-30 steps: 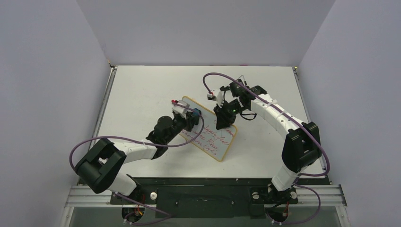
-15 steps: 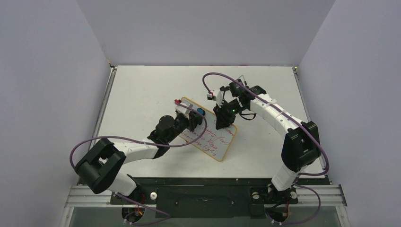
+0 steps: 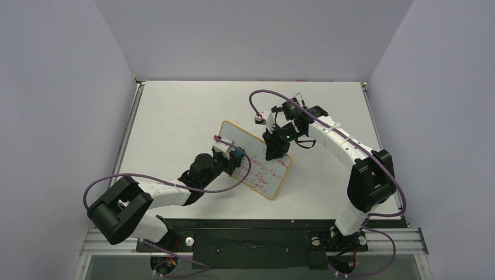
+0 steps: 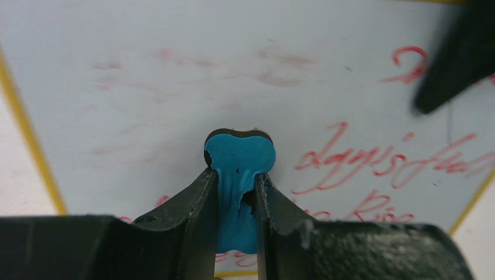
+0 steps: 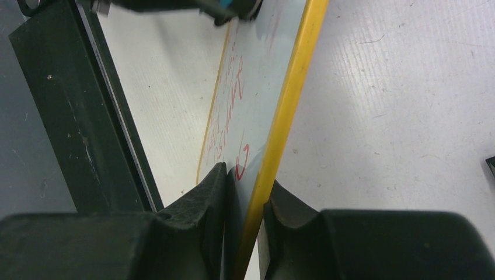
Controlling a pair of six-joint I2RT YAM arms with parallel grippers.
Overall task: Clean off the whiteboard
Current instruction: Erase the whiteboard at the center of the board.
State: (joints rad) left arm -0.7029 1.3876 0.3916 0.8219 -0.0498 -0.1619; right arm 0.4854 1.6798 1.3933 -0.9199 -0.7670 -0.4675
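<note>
The whiteboard (image 3: pixel 252 150) with a thin yellowish frame lies tilted at the table's middle. Its far part is wiped to faint smears and red handwriting remains on its near part. My left gripper (image 3: pixel 236 157) is shut on the blue-and-black eraser (image 4: pixel 239 156), which is pressed on the board face (image 4: pixel 175 87) left of the red words. My right gripper (image 3: pixel 273 153) is shut on the board's right edge, one finger on the face and one behind the frame (image 5: pixel 286 111). The right fingertip shows as a dark blur in the left wrist view (image 4: pixel 455 64).
The grey table (image 3: pixel 175 111) is walled by pale panels on three sides. A black rail (image 3: pixel 251 230) carrying both arm bases runs along the near edge. Purple cables loop from both arms.
My left gripper has drawn the eraser down the board toward the near side, from its far left corner to its left middle. The far corner now shows wiped. The right arm has held still.
</note>
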